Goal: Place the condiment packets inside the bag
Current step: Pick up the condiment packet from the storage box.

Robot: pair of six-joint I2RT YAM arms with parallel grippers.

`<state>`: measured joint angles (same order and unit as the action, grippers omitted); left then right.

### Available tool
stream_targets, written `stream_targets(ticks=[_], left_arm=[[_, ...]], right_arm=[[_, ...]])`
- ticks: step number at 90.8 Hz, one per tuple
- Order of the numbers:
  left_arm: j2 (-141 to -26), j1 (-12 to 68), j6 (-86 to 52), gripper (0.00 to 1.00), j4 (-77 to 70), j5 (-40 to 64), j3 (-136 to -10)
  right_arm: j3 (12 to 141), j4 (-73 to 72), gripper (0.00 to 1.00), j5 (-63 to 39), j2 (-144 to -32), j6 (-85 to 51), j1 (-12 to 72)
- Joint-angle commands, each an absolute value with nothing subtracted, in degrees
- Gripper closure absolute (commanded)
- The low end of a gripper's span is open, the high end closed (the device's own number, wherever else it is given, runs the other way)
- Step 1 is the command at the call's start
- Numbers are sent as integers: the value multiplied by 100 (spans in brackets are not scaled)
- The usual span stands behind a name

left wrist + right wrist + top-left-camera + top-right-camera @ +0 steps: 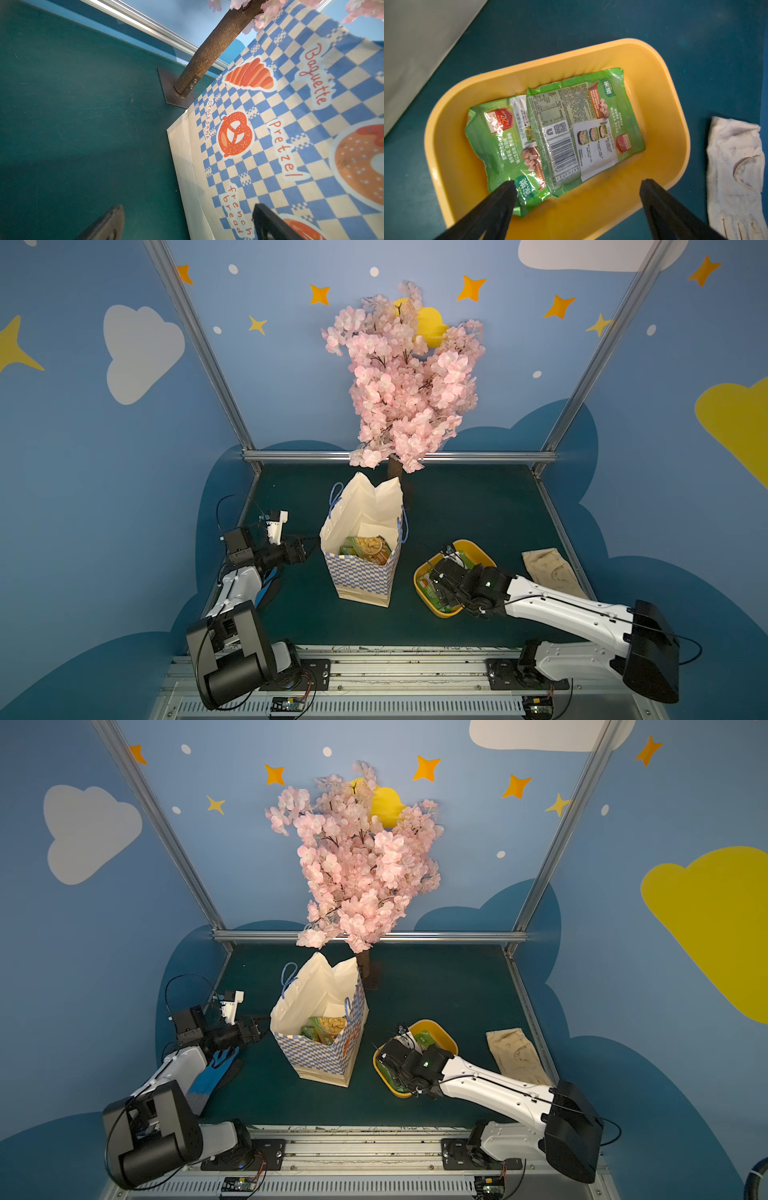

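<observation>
r gripper (pixel 578 182) hangs right over the yellow tray (pixel 550 60), fingers spread wide, nothing between them. two green packets are left in the tray: the top packet (pixel 581 128) lies back up w/ barcode showing and overlaps the lower packet (pixel 500 145). one fingertip sits over a corner of the lower packet, the other over bare tray floor, so the top packet's end lies between them. both long axes run approx. across the line between the fingers, a bit skewed. bag (pixel 361 576) stands upright just left of the tray, mouth open, w/ other packets (pixel 368 549) inside. l gripper (pixel 189 209) is open too, empty, beside the bag's left wall. r arm is the nearer one, and a straight drop looks enough.
</observation>
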<state>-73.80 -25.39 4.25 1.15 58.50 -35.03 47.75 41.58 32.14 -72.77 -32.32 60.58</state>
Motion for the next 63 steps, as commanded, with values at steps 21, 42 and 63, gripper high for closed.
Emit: stream_targets(ticks=[21, 42, 63], left_arm=[[-7400, -2552, 433, 0, 88, 5970, -3472], [-7401, -2551, 449, 0, 92, 5984, -3472], [-7399, -2552, 453, 0, 92, 5985, -3472]], right_arm=[[4817, 3488, 2, 2548, -7986, -3020, 5758], [5154, 3488, 2, 1929, -8716, -2665, 5553], [5227, 3346, 2, 2030, -9188, -2662, 5403]])
